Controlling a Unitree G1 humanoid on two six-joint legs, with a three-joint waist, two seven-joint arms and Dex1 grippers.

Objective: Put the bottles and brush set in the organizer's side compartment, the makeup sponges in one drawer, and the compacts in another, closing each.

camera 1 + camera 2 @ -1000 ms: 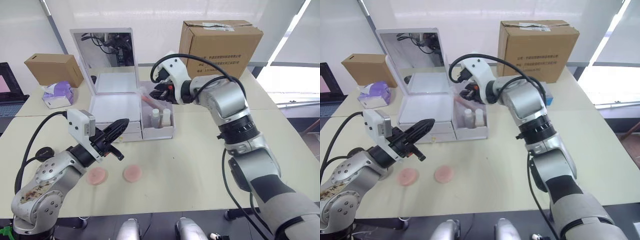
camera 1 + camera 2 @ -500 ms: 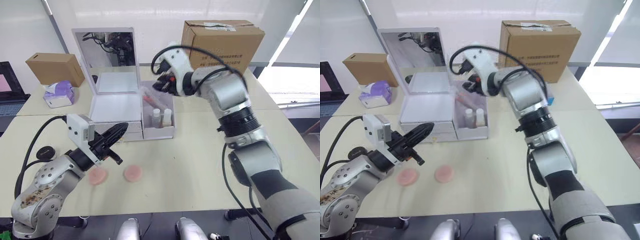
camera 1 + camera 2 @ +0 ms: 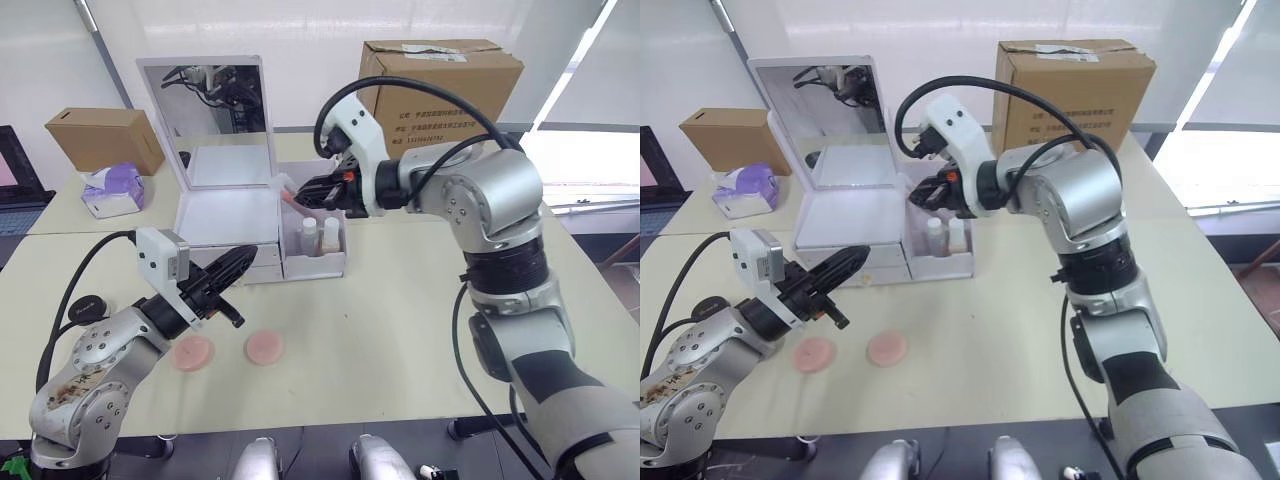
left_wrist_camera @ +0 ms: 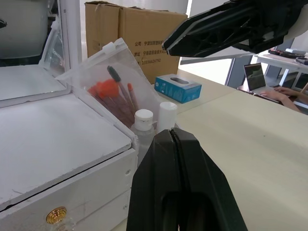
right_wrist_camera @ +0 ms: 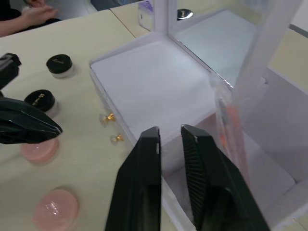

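Right wrist view shows two black-lidded jars on the bench, partly hidden from the head. Right hand, fingers slightly parted and empty, hovers over the organizer, whose side bin at 3 o'clock holds the brush packet and bottles. Left hand, pressed closed, empty, points at the drawers.

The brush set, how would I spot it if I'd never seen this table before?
Find the white organizer with the upright mirror in the middle of the table, then look at the side compartment on its right. The brush set leans at the back of that bin, behind two small white-capped bottles. It is the flat clear packet showing orange-pink brush heads.
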